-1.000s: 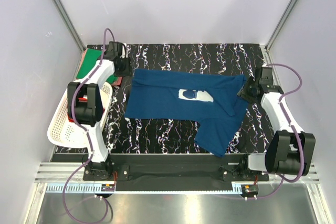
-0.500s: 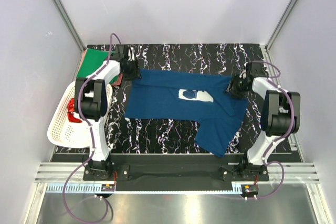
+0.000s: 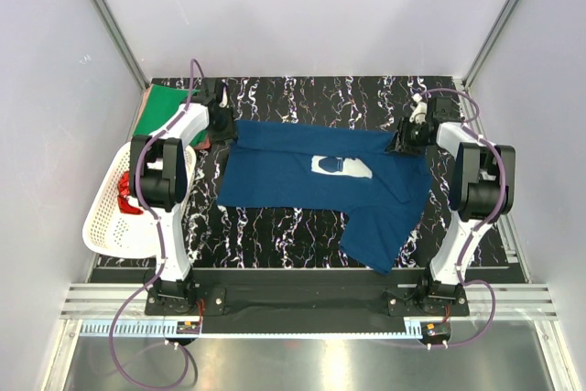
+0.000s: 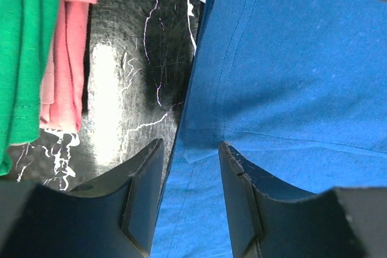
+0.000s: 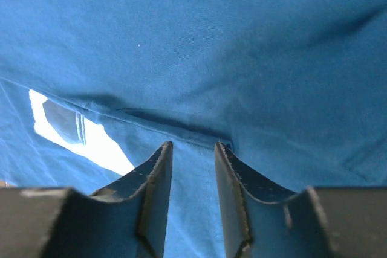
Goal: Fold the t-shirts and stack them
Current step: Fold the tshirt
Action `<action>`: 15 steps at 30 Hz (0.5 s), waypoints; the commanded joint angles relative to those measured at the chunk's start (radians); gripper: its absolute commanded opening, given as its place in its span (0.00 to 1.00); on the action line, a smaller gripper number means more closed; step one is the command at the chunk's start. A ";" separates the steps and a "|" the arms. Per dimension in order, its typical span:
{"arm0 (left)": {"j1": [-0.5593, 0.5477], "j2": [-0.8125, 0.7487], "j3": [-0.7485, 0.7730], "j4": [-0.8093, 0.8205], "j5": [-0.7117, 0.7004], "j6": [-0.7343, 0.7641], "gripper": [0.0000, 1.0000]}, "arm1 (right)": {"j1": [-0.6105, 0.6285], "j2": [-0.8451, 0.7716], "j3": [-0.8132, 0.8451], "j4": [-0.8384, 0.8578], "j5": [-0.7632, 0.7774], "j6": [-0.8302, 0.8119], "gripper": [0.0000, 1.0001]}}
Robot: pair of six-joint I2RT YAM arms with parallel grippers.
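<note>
Across the middle of the black marbled table (image 3: 293,93) lies the navy blue t-shirt (image 3: 302,185), its far side folded over onto the middle, with one part trailing toward the near edge. At its far-left edge the left gripper (image 4: 190,149) straddles the hem with its jaws partly apart, clamping nothing. The right gripper (image 5: 193,146) stands likewise over a crease at the far-right corner. Such thin, limp cloth will probably sag and drag, so pinching both far corners at the thicker seams looks soundest.
</note>
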 commanded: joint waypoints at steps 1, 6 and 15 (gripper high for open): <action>0.001 -0.043 0.046 -0.006 -0.026 -0.005 0.46 | 0.005 0.024 0.058 -0.034 -0.064 -0.089 0.39; 0.001 -0.085 0.038 0.011 -0.011 -0.001 0.47 | 0.005 0.035 0.049 -0.038 -0.037 -0.156 0.45; 0.001 -0.115 0.052 -0.002 -0.028 0.026 0.47 | 0.007 0.065 0.053 -0.046 -0.043 -0.190 0.47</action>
